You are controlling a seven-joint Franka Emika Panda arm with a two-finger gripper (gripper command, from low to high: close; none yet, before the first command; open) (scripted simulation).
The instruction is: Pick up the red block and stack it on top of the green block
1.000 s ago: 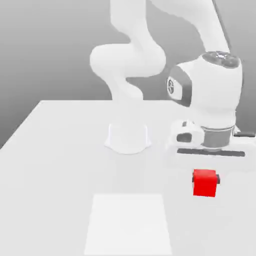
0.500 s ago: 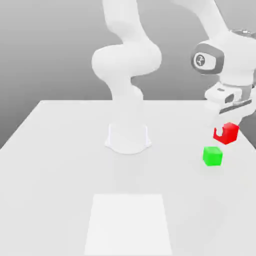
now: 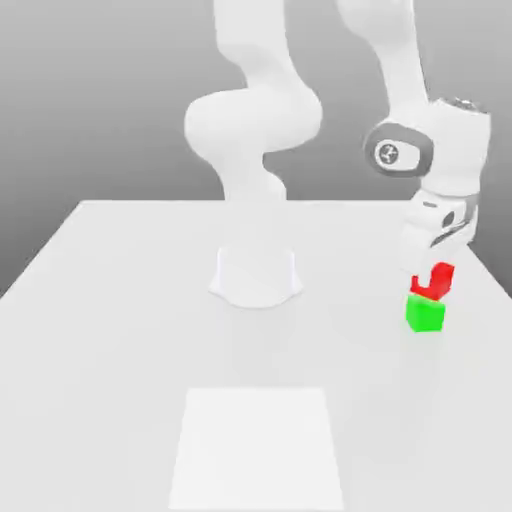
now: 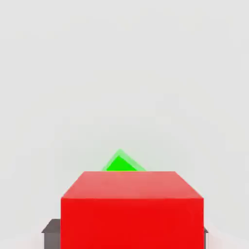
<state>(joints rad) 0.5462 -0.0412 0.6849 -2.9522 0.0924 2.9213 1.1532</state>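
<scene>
Red stands out on the exterior view's right, where the red block (image 3: 436, 281) hangs clamped between the closed fingers (image 3: 424, 270) of the white arm (image 3: 262, 120), lifted clear of the pale counter (image 3: 120, 330). Directly under it, and so close that the two appear to touch at the red block's lower edge, sits the green block (image 3: 425, 313) on the counter, near that side's edge. The arm's round base (image 3: 256, 275) stands well apart from both, toward the middle of the counter, and a lighter square patch (image 3: 257, 447) lies on the surface nearer the camera. From the hand view, the red block (image 4: 132, 209) sits close in front, its top face and one side showing, with a dark finger (image 4: 51, 232) pressed against its side. A corner of the green block (image 4: 120, 163) peeks out just past the red block's far edge, turned at an angle to it, against the plain counter (image 4: 124, 73).
</scene>
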